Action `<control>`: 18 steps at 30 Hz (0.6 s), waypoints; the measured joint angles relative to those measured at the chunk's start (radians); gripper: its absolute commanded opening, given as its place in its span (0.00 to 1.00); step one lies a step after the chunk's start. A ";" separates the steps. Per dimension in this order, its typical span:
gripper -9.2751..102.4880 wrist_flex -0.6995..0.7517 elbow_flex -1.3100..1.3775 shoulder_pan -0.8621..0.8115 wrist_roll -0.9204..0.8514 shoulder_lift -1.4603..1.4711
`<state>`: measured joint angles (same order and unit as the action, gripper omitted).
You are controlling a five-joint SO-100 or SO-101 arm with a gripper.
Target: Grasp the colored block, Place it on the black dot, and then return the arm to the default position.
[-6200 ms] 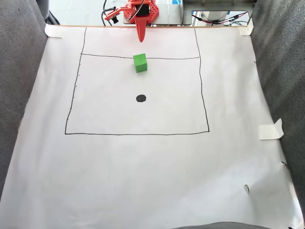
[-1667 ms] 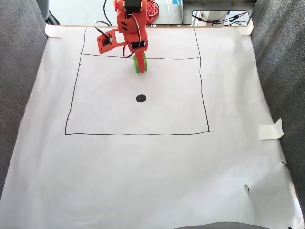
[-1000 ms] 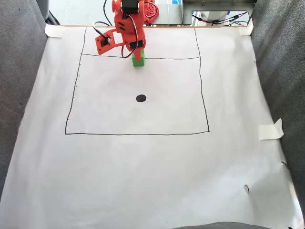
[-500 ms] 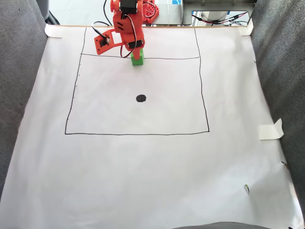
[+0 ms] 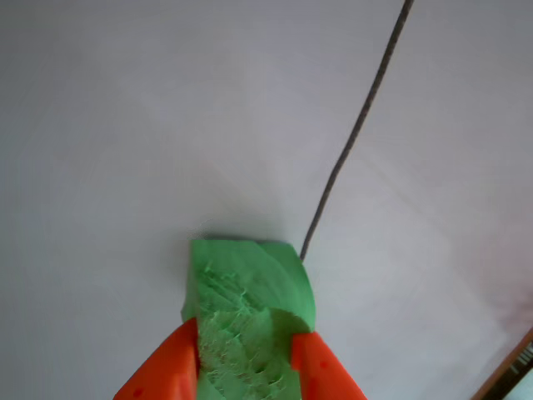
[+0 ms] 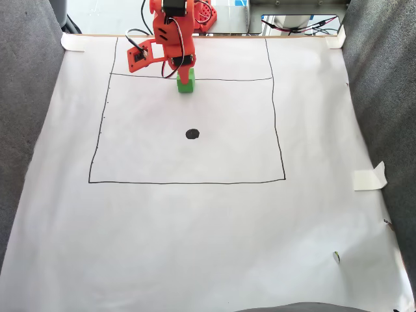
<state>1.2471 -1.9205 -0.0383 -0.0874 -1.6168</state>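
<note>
The green foam block (image 6: 186, 82) is held at the top line of the drawn square, under the orange arm. In the other view the block (image 5: 246, 308) has a rough, torn face and sits pinched between two orange fingers (image 5: 171, 367). My gripper (image 5: 243, 354) is shut on it, and the block looks raised slightly off the paper, with a shadow beneath it. My gripper (image 6: 184, 73) reaches down from the arm at the top of the fixed view. The black dot (image 6: 192, 134) lies well below the block, near the square's middle.
White paper (image 6: 195, 234) covers the table, with a thin black square outline (image 6: 188, 182) drawn on it. Grey fabric walls (image 6: 26, 117) stand on both sides. Tape (image 6: 369, 177) holds the paper's right edge. Cables and electronics (image 6: 299, 25) sit behind the top edge.
Over the last seconds the arm reached out and closed on the block. In the last half second arm and block shifted slightly left and up in the fixed view.
</note>
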 measured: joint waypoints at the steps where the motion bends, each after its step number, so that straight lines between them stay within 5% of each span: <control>1: 0.11 -0.006 0.000 0.000 0.006 0.000; 18: 0.11 0.066 0.175 0.000 0.216 0.000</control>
<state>1.3131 -1.7457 -0.0383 0.1289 -1.6168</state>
